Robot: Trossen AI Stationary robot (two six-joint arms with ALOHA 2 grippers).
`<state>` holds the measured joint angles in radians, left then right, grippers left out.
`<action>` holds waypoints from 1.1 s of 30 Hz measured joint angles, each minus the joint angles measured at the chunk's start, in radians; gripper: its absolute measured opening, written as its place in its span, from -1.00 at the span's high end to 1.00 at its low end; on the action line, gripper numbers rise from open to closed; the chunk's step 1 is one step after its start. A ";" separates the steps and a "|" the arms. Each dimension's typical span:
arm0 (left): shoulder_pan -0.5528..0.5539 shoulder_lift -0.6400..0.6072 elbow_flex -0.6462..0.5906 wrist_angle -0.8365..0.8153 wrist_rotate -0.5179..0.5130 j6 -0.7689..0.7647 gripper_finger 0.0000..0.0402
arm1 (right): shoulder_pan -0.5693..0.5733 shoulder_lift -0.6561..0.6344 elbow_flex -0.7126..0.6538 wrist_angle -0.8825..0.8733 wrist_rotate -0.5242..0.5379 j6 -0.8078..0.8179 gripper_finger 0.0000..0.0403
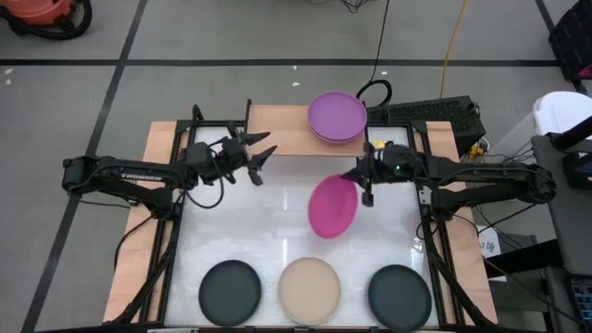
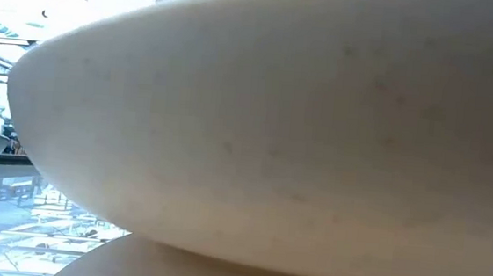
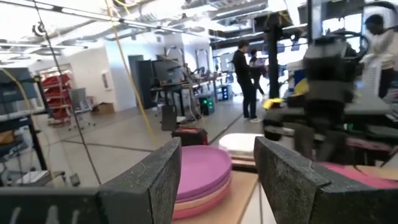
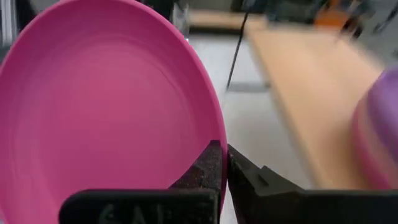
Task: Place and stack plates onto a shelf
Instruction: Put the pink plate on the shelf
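Note:
The shelf (image 1: 277, 129) stands at the table's far edge and carries a stack of purple plates (image 1: 336, 116) on its right half; the left wrist view shows the purple stack (image 3: 200, 169) with a pink plate beneath. My left gripper (image 1: 262, 159) hovers open just before the shelf's left half, touching nothing. My right gripper (image 1: 363, 180) is shut on a magenta plate (image 1: 333, 205) near the table's middle. Two black plates (image 1: 231, 291) (image 1: 400, 294) and a beige plate (image 1: 310, 289) lie flat along the near edge. The beige plate (image 2: 273, 131) fills the low view. My right gripper (image 4: 222, 149) pinches the magenta plate's rim (image 4: 214, 134) between its two fingers, one on the hollow face and one on the back. It comes about level from the table's right side. The plate is steeply tilted and extends from the fingers toward the table's near-left.
The shelf's left half (image 1: 273, 120) is bare wood. White tabletop lies between the held plate and the near row. The table's black frame posts (image 1: 248, 116) stand by the shelf. People (image 3: 244, 78) stand in the room beyond the table.

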<state>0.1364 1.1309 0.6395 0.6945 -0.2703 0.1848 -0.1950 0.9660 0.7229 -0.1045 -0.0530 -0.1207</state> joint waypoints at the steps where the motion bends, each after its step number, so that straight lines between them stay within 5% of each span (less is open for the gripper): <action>1: -0.006 -0.011 0.000 -0.009 0.000 0.000 -0.03 | -0.016 0.007 0.014 0.030 -0.002 0.000 1.00; 5: -0.045 -0.052 0.000 -0.050 -0.007 0.013 -0.03 | -0.084 0.067 0.116 0.112 -0.004 -0.004 1.00; 10: -0.113 -0.128 -0.005 -0.147 -0.159 0.057 -0.03 | -0.187 0.203 0.291 0.107 -0.080 -0.030 1.00; 17: -0.169 -0.279 -0.147 -0.060 -0.287 0.107 -0.03 | -0.316 0.445 0.522 0.112 -0.179 -0.052 1.00; 24: -0.171 -0.446 -0.315 0.088 -0.309 0.108 -0.03 | -0.393 0.653 0.698 0.189 -0.241 -0.039 1.00; 33: -0.171 -0.496 -0.347 0.085 -0.308 0.078 -0.03 | -0.461 0.827 0.761 0.305 -0.318 0.035 1.00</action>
<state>-0.0350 0.6349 0.2924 0.7797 -0.5781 0.2630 -0.6562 1.7932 1.4843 0.2002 -0.3707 -0.0855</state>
